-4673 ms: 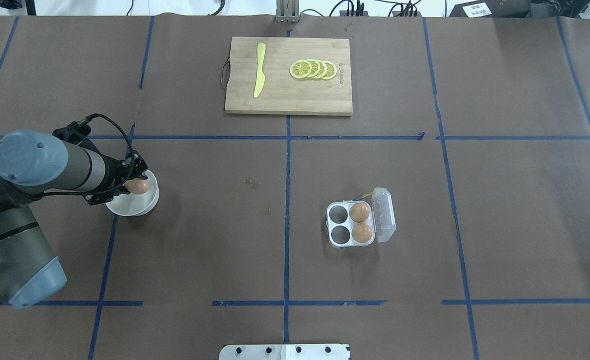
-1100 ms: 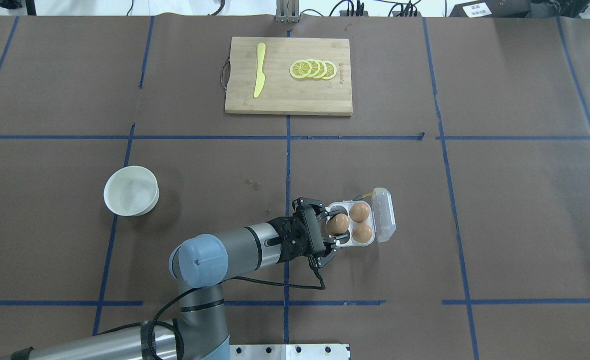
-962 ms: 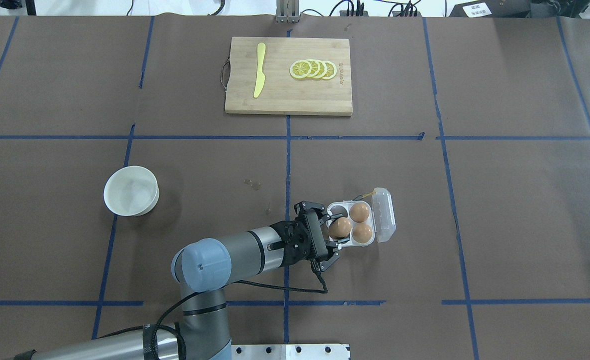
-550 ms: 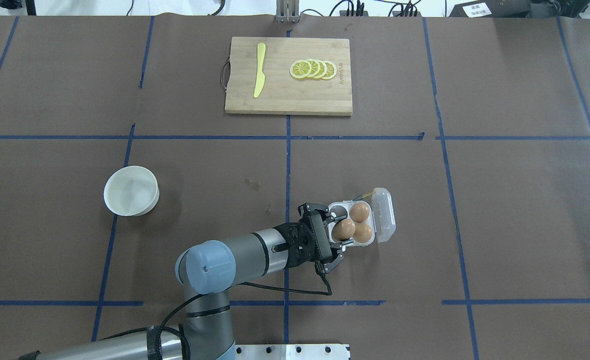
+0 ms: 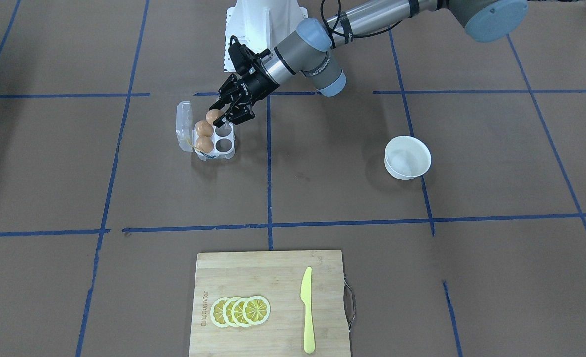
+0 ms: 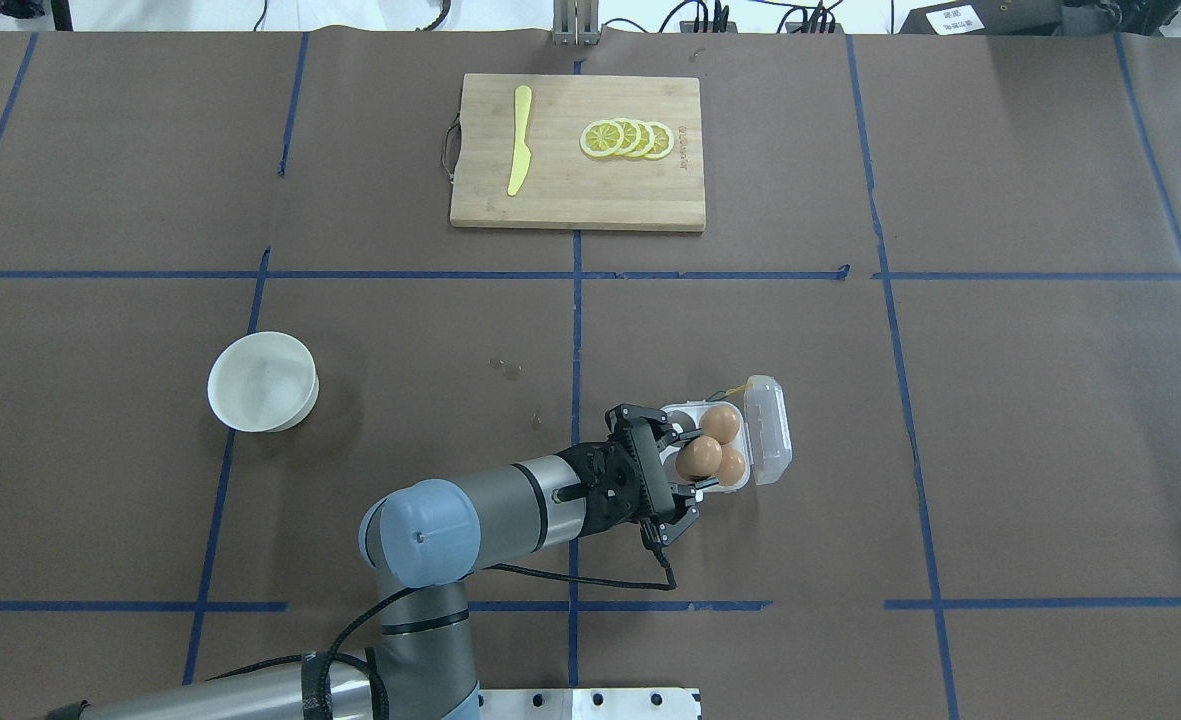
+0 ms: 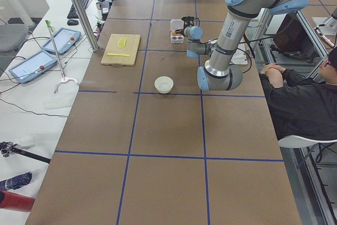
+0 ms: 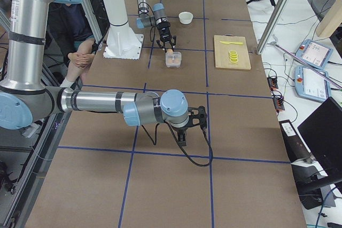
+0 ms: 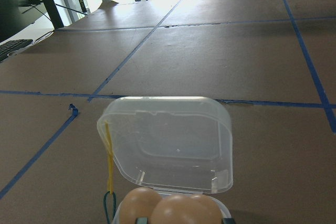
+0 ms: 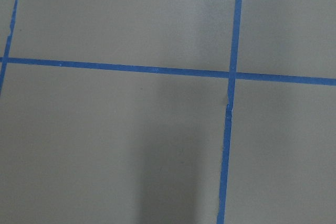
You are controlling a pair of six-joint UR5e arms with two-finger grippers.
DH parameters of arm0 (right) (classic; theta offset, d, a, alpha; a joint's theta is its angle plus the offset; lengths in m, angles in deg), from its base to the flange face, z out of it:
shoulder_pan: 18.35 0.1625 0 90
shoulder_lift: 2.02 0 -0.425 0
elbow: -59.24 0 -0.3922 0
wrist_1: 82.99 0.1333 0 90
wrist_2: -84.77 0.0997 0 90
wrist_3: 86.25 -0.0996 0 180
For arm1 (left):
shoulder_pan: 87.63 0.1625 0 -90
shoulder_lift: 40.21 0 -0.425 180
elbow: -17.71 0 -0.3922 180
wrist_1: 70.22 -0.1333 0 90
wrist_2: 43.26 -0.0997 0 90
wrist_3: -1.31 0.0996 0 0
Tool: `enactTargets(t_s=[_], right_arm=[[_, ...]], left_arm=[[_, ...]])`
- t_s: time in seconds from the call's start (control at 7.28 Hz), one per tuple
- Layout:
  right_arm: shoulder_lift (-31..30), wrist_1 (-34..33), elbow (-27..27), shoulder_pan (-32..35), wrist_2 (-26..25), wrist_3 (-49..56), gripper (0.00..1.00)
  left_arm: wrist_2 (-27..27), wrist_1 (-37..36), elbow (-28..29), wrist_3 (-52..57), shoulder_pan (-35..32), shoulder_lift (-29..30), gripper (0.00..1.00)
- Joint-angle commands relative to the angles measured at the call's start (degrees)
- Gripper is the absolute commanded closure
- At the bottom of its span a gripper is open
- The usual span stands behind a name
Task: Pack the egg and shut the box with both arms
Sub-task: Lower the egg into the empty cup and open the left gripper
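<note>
I am on the packing step. My left gripper [image 6: 696, 460] is pinching the egg [image 5: 214, 116] from both sides and holds it up over the box [image 5: 226, 138], above the near left side of it. Two more eggs [image 6: 721, 423] sit in the two right cups, one far and one near. The two left cups look free, so I think this egg goes in the near left one. The lid [image 6: 770, 430] stands open on the right side of the box. Next I need to let my fingers spread from here, so the egg drops into that cup. If I let go too high or off to one side, I think the egg could bump its neighbour or roll off the rim. After that the lid needs folding over, and that takes both arms. Some things I cannot see well. From above, the egg and my fingers cover the near left cup. My left wrist camera cuts off all but the egg tops. Still, I can tell the egg hangs just above the box. My right gripper [image 8: 182, 130] shows only from the side, near me and well apart from the box, and I cannot tell if it is spread or pressed together.
</note>
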Motion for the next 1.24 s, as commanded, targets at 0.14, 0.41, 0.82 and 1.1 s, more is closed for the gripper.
enactTargets(t_s=[0.14, 0.41, 0.82, 1.1], right_arm=[[0.03, 0.0, -0.02, 0.11, 0.0, 0.0, 0.0], [0.03, 0.0, -0.02, 0.11, 0.0, 0.0, 0.0], [-0.06, 0.0, -0.11, 0.11, 0.0, 0.0, 0.0], [-0.24, 0.0, -0.11, 0.11, 0.0, 0.0, 0.0]], left_arm=[[0.0, -0.01, 0.49, -0.12, 0.14, -0.05, 0.45], [0.0, -0.01, 0.76, -0.21, 0.23, -0.13, 0.39], [0.0, -0.01, 0.76, -0.21, 0.23, -0.13, 0.24], [0.27, -0.19, -0.02, -1.43, -0.38, -0.13, 0.21]])
